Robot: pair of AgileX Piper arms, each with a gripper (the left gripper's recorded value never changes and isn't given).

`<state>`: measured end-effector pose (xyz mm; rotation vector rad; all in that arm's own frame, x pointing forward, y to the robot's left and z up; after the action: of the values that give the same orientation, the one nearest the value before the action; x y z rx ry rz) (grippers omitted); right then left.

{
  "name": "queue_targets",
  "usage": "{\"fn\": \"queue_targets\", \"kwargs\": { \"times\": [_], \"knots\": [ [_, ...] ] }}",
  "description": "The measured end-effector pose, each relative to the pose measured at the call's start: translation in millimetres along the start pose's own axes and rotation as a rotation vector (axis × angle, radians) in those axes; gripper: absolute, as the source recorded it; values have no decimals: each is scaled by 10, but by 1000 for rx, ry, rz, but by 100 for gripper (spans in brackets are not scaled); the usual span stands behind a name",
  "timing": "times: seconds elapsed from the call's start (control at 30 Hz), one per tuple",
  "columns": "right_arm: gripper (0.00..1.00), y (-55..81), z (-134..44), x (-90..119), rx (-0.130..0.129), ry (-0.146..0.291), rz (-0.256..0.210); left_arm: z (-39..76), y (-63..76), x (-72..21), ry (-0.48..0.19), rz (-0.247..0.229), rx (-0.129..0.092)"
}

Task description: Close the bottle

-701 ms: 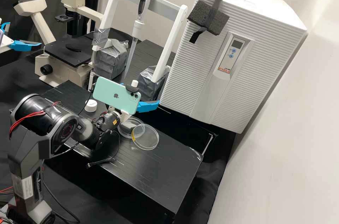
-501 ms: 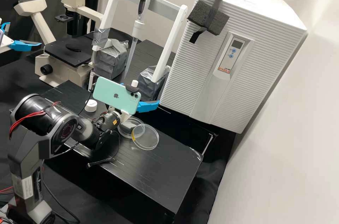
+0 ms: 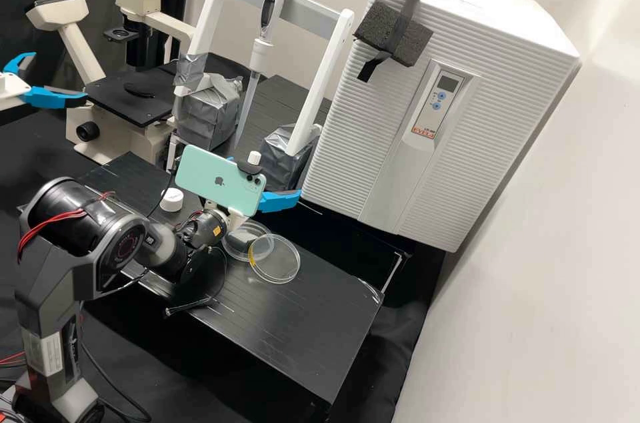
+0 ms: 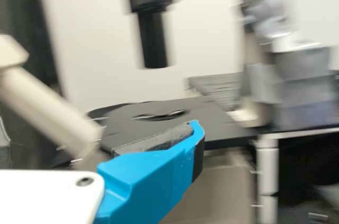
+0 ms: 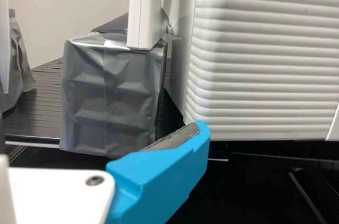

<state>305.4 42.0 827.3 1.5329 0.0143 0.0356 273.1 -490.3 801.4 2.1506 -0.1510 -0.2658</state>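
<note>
A small white round cap (image 3: 172, 199) sits on the black bench plate (image 3: 300, 323), left of the near arm's wrist. A white knob-like top (image 3: 254, 157) shows just above the mint green phone (image 3: 220, 179) on that wrist; I cannot tell if it is the bottle. My right gripper (image 3: 257, 181) hovers over the plate's far edge, open and empty, one blue finger (image 5: 164, 176) facing a taped grey block (image 5: 111, 102). My left gripper (image 3: 40, 79) is open at the far left by the microscope (image 3: 113, 96), its finger (image 4: 159, 171) before the stage.
Two clear petri dishes (image 3: 263, 253) lie on the plate beside the right wrist. A pipette (image 3: 257, 56) hangs in a white frame behind. A large white ribbed machine (image 3: 440, 96) stands to the right. The plate's near right half is free.
My left gripper has moved a little to the right and down, further into the high view. The right arm and the bench objects have not moved.
</note>
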Motion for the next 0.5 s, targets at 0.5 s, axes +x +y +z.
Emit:
{"fn": "queue_targets", "kwargs": {
  "times": [0.5],
  "knots": [
    [100, 0, 0, 0, 0, 0, 0, 555, -109, -455, -277, -58, 15]
  ]
}}
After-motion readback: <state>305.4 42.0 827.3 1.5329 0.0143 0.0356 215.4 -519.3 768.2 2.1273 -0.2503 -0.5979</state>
